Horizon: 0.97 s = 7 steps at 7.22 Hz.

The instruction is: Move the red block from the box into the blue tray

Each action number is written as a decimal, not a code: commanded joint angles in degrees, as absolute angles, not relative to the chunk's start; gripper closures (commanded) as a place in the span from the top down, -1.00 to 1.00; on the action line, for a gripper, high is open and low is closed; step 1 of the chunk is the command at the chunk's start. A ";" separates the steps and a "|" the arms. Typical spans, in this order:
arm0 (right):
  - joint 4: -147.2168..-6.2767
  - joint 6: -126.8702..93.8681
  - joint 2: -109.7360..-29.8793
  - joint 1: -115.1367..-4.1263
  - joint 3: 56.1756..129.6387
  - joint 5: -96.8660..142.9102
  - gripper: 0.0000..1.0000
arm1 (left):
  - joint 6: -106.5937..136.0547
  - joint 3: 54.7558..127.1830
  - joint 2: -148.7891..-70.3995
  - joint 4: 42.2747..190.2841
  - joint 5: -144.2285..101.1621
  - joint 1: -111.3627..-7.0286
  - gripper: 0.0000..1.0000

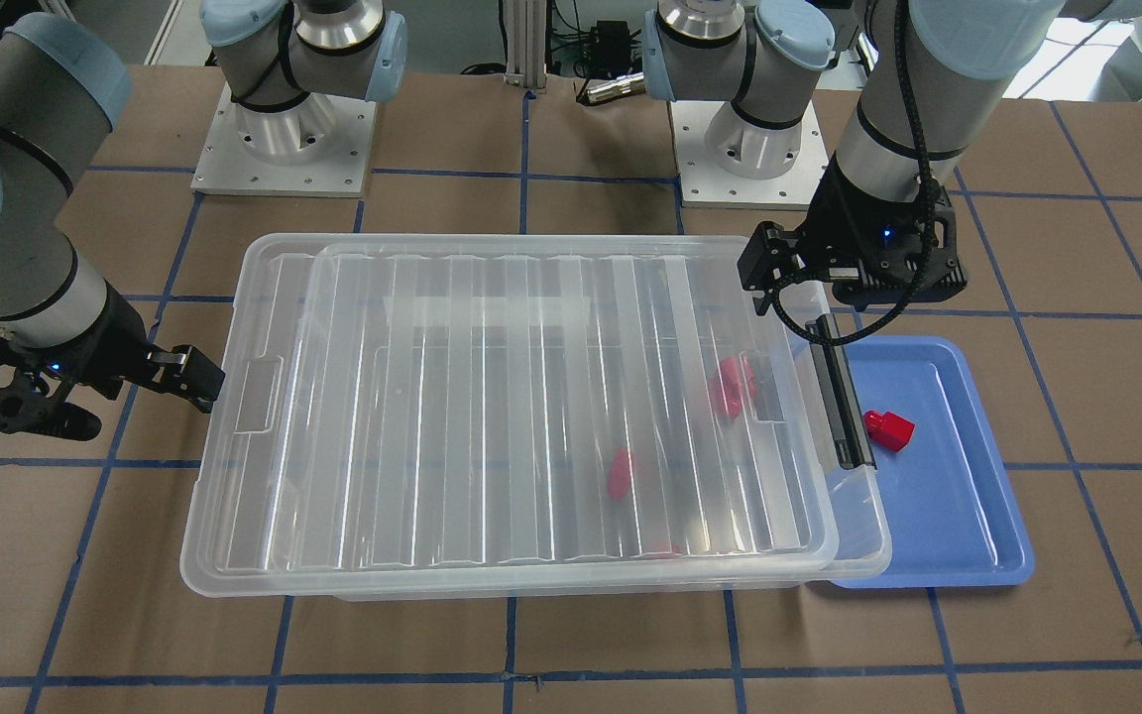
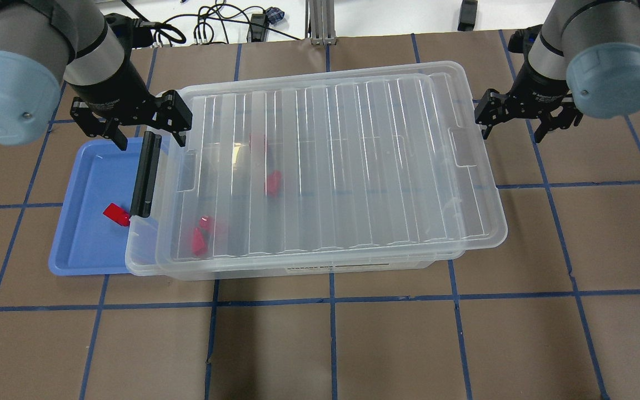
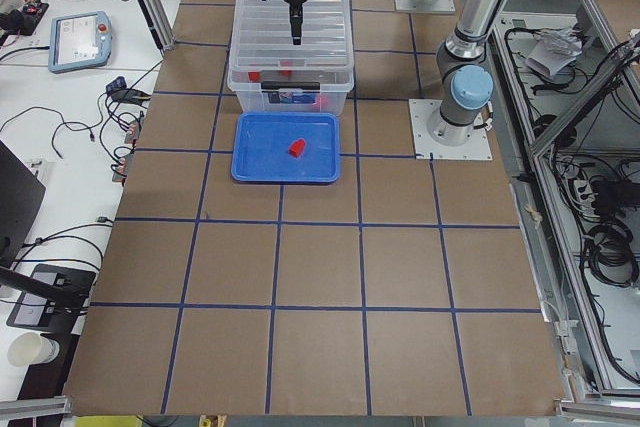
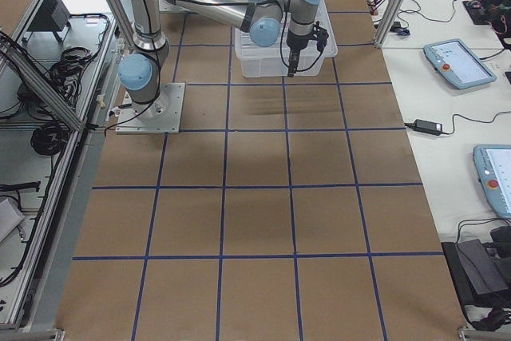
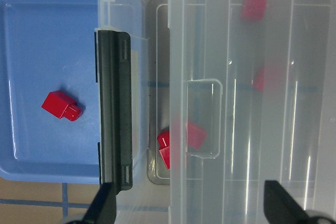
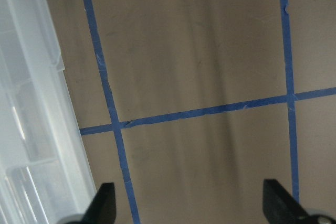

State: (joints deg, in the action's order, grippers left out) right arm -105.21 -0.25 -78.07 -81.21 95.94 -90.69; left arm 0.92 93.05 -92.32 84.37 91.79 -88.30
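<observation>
Red block [image 1: 888,428] is in the blue tray [image 1: 958,496], which sits on the worktop's left-end side of the box [image 2: 142,261]. The box rim overlaps the tray edge.
L gripper [image 2: 150,130]: fingers apart, empty, hovering over the black clip handle [image 2: 145,175].
R gripper [image 2: 514,125]: fingers apart, empty, over bare worktop off the box's right end.
More red blocks [image 2: 273,182] are inside the box.
Lid [image 2: 342,161] lies shifted toward the right end, leaving a gap at the left.

IMO the drop is done and reseating the lid is what's left. I'd nudge it from the right-end side, low and slow, w/ the L lifted clear of the clip. Mustn't shove the box further onto the tray.

Writing: label strip [image 2: 342,268] on the box wall facing the robot-side edge, too small to read. Print on the L wrist isn't legible either.
</observation>
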 commanded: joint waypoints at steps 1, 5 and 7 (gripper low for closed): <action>-105.21 -1.76 -78.05 -82.09 95.98 -90.96 1.00 | 0.79 92.90 -91.94 84.37 91.85 -88.24 1.00; -105.03 -2.99 -78.05 -82.53 95.98 -90.35 1.00 | 0.62 92.73 -91.58 84.64 91.85 -88.16 1.00; -105.03 -3.43 -77.87 -83.76 95.98 -90.35 1.00 | 0.62 92.55 -91.67 84.55 91.85 -88.15 1.00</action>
